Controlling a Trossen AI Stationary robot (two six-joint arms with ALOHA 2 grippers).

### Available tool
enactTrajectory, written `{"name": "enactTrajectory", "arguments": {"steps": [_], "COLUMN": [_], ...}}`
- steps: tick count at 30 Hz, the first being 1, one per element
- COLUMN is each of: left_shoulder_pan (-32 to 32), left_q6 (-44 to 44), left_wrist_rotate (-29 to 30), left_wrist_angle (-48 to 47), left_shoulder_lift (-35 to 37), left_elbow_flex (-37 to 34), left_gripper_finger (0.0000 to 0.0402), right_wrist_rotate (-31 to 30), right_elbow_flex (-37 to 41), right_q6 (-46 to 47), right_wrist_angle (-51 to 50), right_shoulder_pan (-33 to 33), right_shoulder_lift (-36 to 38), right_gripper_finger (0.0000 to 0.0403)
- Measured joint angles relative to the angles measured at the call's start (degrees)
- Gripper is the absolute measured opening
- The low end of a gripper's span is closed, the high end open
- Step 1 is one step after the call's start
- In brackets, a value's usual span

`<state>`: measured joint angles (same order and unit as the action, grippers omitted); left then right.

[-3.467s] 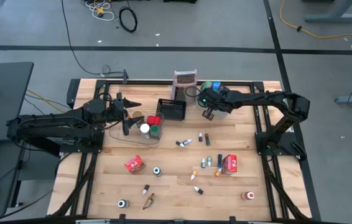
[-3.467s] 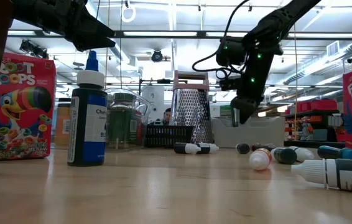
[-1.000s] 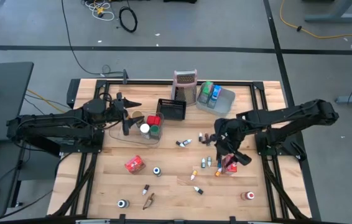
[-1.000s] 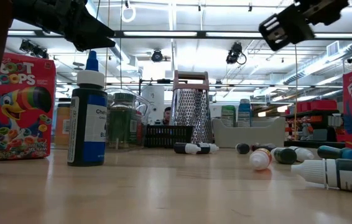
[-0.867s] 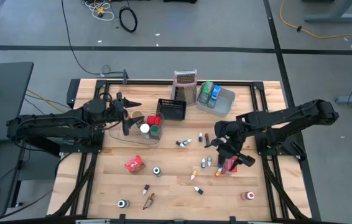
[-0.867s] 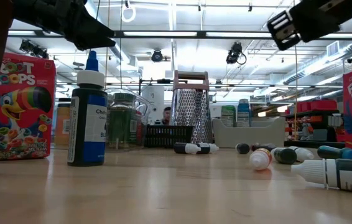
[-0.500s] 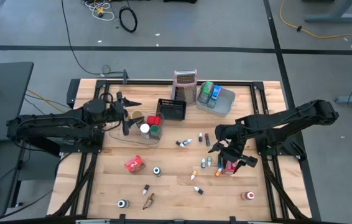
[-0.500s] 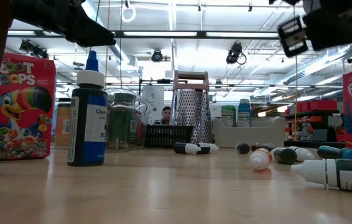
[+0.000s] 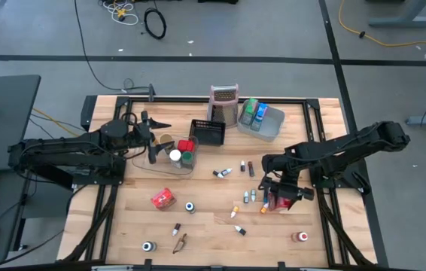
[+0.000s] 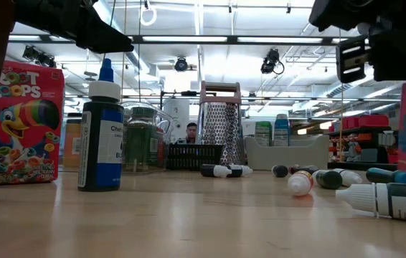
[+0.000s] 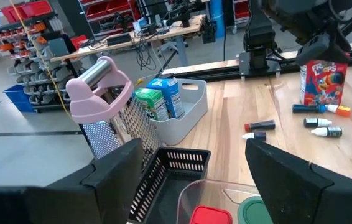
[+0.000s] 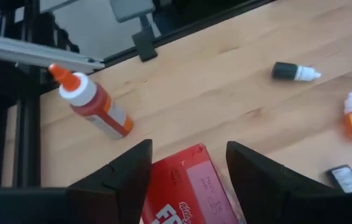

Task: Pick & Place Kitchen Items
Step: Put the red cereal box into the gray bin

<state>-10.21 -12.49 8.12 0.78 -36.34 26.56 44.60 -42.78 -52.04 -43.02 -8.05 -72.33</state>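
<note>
The right gripper (image 12: 185,171) hangs with fingers spread wide and empty over the red Froot Loops box (image 9: 278,199) standing right of centre on the table (image 9: 205,214), while the left gripper (image 11: 188,168), also spread and empty, waits above the clear tub (image 9: 169,156).

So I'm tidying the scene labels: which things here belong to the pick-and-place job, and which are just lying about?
Job:
red cereal packet under the open right pincer
small bottles scattered on the table
jars in the clear tub
green and blue packets in the grey tray

Lying about:
box grater
mesh basket
</note>
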Motion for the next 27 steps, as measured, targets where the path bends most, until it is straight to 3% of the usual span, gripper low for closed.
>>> {"name": "enactTrajectory", "arguments": {"steps": [9, 18, 27], "left_shoulder_pan": [0.0, 0.01, 0.02], "left_q6": [0.13, 0.23, 0.25], "left_wrist_rotate": [0.0, 0.0, -0.01], "left_wrist_angle": [0.0, 0.0, 0.01], "left_shoulder_lift": [0.0, 0.0, -0.01], "left_elbow_flex": [0.0, -0.01, -0.01], "left_gripper_finger": [0.0291, 0.0291, 0.0291], "right_wrist_rotate": [-0.86, -7.13, -2.29], "right_elbow_flex": [0.02, 0.11, 0.11], "right_q6": [-14.38, 3.84, 8.95], "right_wrist_angle": [5.43, 17.55, 13.41], "right_shoulder_pan": [0.51, 2.05, 2.03], "right_shoulder_lift": [0.03, 0.23, 4.82], "right_gripper_finger": [0.0215, 0.0215, 0.0215]}}
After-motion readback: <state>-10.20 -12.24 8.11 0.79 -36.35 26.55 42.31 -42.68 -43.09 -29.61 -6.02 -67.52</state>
